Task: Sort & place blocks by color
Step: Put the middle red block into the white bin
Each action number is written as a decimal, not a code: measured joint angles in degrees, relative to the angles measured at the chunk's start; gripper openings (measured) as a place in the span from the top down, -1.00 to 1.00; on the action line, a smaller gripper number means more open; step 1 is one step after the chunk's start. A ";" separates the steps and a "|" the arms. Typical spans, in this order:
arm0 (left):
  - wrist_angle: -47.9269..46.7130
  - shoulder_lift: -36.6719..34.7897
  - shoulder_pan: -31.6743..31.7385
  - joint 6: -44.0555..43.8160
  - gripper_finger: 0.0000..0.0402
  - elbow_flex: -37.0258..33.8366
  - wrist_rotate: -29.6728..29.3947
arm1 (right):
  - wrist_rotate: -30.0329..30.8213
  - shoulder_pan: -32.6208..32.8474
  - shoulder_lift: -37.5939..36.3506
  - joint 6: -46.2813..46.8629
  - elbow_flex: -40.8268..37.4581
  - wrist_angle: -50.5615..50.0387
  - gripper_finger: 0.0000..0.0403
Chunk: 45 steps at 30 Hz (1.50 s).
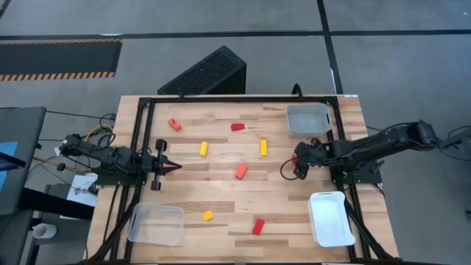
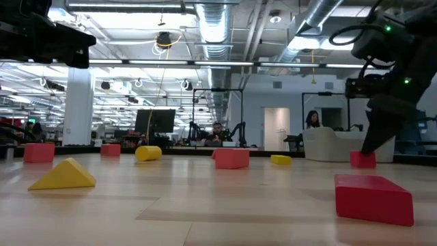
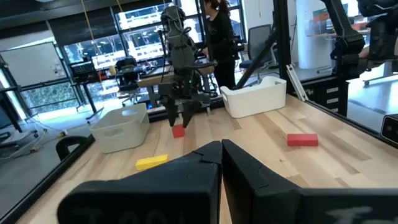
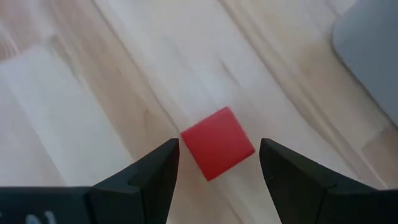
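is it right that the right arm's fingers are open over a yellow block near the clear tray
Not quite. The block under the right arm's open fingers is red, not yellow, as the right wrist view shows. They are open, but near the grey tray, not the clear one.

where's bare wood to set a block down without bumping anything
The widest bare wood lies along the near edge between the clear tray and the white tray, apart from a yellow block and a red block. The table's middle is dotted with blocks.
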 joint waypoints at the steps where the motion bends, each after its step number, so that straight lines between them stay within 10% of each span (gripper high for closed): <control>1: -0.02 0.00 -0.02 0.00 0.99 0.00 0.00 | -0.04 0.10 0.68 0.06 0.00 0.01 -0.24; 21: -0.01 0.00 0.00 0.40 0.99 0.00 -0.22 | 1.45 0.24 11.25 -3.92 0.28 5.83 -0.10; 27: 0.00 0.00 -0.02 0.39 0.99 0.00 -0.22 | 1.01 0.22 9.11 -4.12 0.08 4.98 0.33; 45: 0.00 0.00 -0.01 0.09 0.99 0.00 -0.17 | -0.59 5.36 -6.35 2.57 -0.04 3.41 0.33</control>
